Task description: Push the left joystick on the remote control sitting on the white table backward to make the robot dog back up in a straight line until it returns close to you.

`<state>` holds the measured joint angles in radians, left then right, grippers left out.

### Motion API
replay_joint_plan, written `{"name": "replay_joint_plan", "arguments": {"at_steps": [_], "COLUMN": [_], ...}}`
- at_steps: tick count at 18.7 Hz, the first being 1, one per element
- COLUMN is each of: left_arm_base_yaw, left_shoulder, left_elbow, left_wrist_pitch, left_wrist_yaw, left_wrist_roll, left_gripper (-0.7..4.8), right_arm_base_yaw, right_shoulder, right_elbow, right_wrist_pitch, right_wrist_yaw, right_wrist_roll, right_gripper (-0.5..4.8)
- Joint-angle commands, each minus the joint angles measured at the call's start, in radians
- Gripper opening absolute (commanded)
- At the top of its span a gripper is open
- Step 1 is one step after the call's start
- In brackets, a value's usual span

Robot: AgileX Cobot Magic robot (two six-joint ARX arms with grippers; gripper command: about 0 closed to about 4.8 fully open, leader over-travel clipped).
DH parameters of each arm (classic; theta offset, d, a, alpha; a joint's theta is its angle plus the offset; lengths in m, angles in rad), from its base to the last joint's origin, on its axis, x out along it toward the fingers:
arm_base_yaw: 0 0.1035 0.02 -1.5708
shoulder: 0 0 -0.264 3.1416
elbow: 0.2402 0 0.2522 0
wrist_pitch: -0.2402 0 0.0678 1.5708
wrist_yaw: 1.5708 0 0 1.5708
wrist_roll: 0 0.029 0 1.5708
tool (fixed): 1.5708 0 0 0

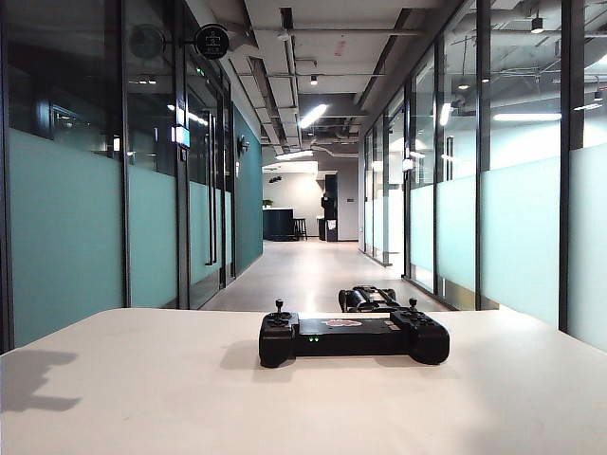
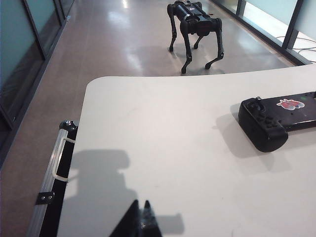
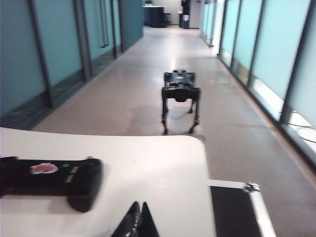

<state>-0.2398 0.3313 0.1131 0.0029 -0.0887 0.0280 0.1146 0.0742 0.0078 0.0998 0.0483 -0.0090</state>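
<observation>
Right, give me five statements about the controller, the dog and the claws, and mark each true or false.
1. The remote control lies flat on the white table. True.
2. The robot dog lies folded on the tabletop. False: it stands on the corridor floor beyond the table's far edge.
3. The right claw presses the left joystick. False: it is clear of the controller, nearer the table's edge.
4. The left claw is shut and holds nothing. True.
5. Green lights show on the controller's front. True.
</observation>
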Motion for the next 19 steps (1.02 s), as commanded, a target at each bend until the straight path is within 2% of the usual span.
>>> {"name": "replay_joint_plan", "arguments": {"at_steps": [1, 4, 8, 19], "left_arm_base_yaw": [0.000, 0.000, 0.000, 0.000], "left_shoulder": [-0.001, -0.001, -0.001, -0.001], "left_elbow": [0.004, 0.004, 0.004, 0.004], "left_wrist_pitch": [0.010, 0.011, 0.011, 0.010], "left_wrist_yaw": [0.003, 0.003, 0.003, 0.003], "left_wrist_roll": [-0.003, -0.003, -0.003, -0.003], "left_gripper": [-0.05, -0.05, -0.05, -0.05], "right_arm_base_yaw": [-0.054, -0.093, -0.093, -0.092], "right_shoulder": [-0.054, -0.075, -0.075, -0.075], "right_elbow": [-0.009, -0.009, -0.009, -0.009], "right_wrist_pitch": [-0.042, -0.066, -0.066, -0.074], "right_wrist_yaw": [0.001, -0.030, -0.029, -0.005], "right_wrist_roll": [0.008, 0.009, 0.065, 0.058], "right_gripper": [-0.06, -0.06, -0.06, -0.06]}}
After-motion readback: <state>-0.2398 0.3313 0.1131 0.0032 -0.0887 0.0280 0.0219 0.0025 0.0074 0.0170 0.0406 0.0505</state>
